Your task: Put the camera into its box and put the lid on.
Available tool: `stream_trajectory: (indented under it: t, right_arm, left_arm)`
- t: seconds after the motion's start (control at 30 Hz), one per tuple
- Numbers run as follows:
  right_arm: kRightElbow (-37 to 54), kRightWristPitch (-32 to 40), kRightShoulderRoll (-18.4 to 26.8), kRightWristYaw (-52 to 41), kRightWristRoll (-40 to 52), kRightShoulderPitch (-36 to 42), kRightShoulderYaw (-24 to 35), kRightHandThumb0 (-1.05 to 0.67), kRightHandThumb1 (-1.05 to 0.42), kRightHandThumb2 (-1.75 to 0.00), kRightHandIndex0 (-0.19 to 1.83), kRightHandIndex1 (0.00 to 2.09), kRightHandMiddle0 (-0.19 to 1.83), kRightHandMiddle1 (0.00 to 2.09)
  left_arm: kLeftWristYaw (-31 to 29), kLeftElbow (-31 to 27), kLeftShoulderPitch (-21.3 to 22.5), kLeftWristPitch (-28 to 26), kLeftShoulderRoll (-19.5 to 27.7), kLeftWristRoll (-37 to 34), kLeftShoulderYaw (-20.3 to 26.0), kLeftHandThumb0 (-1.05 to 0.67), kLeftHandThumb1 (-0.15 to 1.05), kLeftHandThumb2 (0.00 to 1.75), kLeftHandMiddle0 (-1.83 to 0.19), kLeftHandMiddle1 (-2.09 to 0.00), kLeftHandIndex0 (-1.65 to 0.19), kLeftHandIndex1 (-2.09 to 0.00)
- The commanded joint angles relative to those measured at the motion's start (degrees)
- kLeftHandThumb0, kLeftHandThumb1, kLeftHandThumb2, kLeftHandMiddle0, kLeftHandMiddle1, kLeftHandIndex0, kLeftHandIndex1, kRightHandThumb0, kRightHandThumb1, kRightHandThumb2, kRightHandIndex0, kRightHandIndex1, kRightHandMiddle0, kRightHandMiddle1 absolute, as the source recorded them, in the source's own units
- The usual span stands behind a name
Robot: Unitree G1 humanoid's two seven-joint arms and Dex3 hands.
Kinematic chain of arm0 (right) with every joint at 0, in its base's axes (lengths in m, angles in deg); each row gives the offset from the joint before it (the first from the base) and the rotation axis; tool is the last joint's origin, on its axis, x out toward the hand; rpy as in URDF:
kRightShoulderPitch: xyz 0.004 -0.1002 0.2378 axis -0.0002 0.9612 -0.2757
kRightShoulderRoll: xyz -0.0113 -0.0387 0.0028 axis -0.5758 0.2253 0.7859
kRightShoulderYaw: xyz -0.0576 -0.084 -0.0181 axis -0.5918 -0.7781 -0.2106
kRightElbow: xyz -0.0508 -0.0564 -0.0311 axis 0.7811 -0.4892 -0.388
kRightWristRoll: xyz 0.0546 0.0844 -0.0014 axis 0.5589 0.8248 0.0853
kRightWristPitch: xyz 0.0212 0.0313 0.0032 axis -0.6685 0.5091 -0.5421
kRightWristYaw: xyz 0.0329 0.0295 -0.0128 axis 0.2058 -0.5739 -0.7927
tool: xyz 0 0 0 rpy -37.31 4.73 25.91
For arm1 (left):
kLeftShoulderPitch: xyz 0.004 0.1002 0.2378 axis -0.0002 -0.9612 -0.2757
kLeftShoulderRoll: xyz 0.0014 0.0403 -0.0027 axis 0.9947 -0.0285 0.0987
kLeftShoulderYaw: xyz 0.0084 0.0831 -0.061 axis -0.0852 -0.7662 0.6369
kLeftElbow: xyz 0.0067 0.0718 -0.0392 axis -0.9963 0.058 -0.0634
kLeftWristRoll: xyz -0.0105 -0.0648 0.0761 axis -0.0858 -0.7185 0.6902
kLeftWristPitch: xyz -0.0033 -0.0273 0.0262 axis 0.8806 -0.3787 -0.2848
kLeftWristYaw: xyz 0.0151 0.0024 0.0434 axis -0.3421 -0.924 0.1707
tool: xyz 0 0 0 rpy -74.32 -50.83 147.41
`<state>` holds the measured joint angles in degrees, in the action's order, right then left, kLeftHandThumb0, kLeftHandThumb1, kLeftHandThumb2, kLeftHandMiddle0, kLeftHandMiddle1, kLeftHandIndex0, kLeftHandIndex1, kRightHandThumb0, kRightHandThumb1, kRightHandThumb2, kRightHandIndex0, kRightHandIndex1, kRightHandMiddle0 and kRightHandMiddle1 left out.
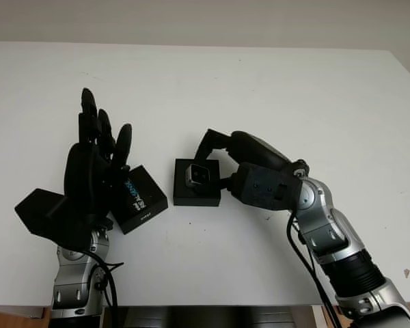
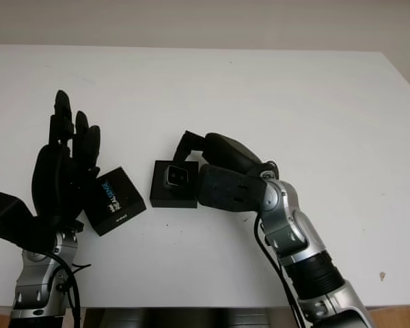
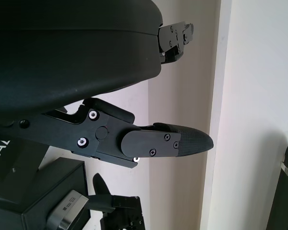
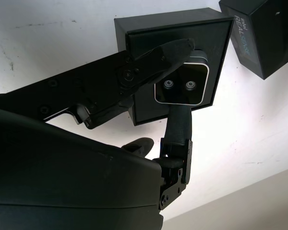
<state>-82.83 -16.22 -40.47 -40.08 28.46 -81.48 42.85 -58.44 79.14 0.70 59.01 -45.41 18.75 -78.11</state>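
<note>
i note my right hand (image 1: 222, 164) fingers (image 4: 169, 51) clamped on the camera (image 1: 198, 175) inside the box (image 1: 197, 196); left hand (image 1: 89, 171) open beside the lid (image 1: 141, 198).

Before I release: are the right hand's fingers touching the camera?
Touching. The right wrist view shows the right hand with one finger lying against one side of the camera and another against the opposite side, over the box.
</note>
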Motion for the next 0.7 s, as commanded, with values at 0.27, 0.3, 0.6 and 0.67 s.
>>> stream_trajectory:
  t: [0.27,0.3,0.6,0.67]
  right_arm:
    - [2.45,-2.35,2.12,0.89,-4.59,2.44,-1.97,-0.38,-0.99,-0.06,0.35,0.29,0.37,1.94]
    - [2.55,-2.41,2.18,0.95,-4.92,2.50,-2.04,-0.38,-0.99,-0.06,0.35,0.29,0.37,1.94]
    - [2.91,-5.27,3.71,1.56,-8.13,2.63,-2.98,-0.41,-0.99,-0.06,0.34,0.26,0.26,1.97]
    - [3.46,-5.12,4.23,0.79,-9.28,2.55,-3.41,-0.46,-0.98,-0.05,0.30,0.22,0.14,1.81]
  left_arm:
    - [0.07,-0.89,-0.80,1.12,-0.26,0.44,-0.25,-0.60,1.05,0.35,0.19,0.00,0.19,0.00]
    - [0.14,-0.86,-0.81,1.22,-0.36,0.46,-0.26,-0.60,1.05,0.35,0.19,0.00,0.19,0.00]
    - [-0.21,-0.93,-0.97,1.25,-0.58,-0.13,-0.30,-0.60,1.05,0.34,0.19,0.00,0.19,0.00]
    - [-0.11,-1.08,-1.05,1.19,-0.61,0.01,-0.35,-0.60,1.05,0.34,0.19,0.00,0.19,0.00]
